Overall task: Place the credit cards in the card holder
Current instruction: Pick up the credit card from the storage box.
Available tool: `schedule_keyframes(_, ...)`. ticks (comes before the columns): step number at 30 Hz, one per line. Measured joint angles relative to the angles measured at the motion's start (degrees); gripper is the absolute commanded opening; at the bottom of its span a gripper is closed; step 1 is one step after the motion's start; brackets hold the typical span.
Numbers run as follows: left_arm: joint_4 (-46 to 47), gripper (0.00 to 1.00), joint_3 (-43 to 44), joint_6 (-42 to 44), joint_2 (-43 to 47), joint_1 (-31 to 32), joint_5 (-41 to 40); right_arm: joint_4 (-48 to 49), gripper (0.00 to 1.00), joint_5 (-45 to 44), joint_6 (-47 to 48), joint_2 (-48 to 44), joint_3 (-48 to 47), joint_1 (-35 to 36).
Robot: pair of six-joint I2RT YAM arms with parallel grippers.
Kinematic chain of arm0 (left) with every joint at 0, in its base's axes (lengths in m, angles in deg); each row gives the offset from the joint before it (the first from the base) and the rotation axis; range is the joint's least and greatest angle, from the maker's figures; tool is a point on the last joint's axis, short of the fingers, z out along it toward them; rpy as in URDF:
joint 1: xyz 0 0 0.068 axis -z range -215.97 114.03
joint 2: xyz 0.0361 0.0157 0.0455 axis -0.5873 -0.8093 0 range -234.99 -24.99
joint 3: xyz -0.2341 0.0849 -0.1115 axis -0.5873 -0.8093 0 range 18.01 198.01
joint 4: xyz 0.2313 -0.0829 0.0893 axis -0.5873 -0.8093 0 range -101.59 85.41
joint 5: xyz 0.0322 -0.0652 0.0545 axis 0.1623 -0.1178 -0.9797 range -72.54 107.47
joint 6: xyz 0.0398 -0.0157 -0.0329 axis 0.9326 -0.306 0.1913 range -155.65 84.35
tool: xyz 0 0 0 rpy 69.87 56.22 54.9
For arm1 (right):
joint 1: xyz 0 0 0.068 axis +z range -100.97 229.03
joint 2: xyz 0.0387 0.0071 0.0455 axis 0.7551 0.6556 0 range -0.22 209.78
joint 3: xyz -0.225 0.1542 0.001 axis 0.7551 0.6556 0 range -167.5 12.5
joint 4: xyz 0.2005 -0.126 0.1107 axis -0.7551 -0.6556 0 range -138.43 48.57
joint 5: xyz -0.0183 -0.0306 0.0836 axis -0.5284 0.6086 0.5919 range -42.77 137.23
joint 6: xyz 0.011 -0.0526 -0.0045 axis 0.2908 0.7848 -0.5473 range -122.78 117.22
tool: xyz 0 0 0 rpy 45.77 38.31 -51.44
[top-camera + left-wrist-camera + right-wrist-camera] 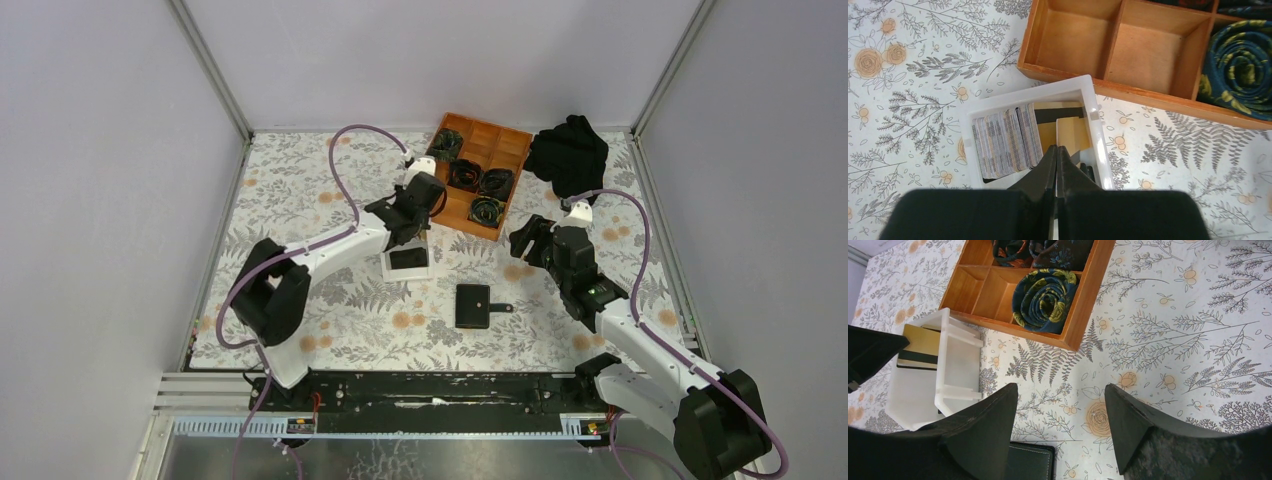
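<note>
My left gripper [1056, 148] hangs over the white box [966, 131] and is shut. A tan credit card [1073, 134] stands in the box, and its edge runs straight into the line between my fingers, so it looks pinched. The same card [920, 342], with a black stripe, shows beside the left finger in the right wrist view. A stack of credit cards [1005, 140] leans in the box's left half. The black card holder [473, 306] lies shut on the table, strap tab pointing right. My right gripper [1060, 425] is open and empty just beyond the holder's corner [1030, 462].
The orange wooden compartment tray [460, 207] with rolled ties [1044, 299] stands behind and to the right of the white box. A black cloth [568, 152] lies at the back right. Grey walls close in the floral table [330, 330] on three sides.
</note>
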Motion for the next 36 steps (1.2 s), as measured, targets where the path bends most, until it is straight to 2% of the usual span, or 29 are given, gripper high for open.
schedule_keyframes(8, -1.2, 0.0, -1.11, -0.07, 7.91, 0.0, 2.38, 0.0, 0.71, 1.14, 0.59, 0.57, -0.02, 0.0)
schedule_keyframes(15, -2.73, 0.0, -3.3, 2.16, 20.0, 0.0, 8.9, 0.07, 0.71, 8.0, 3.04, 1.49, -0.76, 0.04)
schedule_keyframes(23, -9.66, 0.0, -3.19, 5.46, 28.48, -0.13, 23.74, 0.35, 0.71, 20.96, 6.32, -2.12, -1.31, 0.17)
schedule_keyframes(30, -16.7, 0.0, -2.82, 6.38, 31.23, -1.09, 39.63, 1.11, 0.68, 33.68, 6.67, -9.55, -1.75, 0.2)
schedule_keyframes(36, -19.65, 0.0, -2.47, 6.49, 31.69, -1.18, 52.65, 4.46, 0.66, 44.35, 4.28, -11.3, -1.62, 0.26)
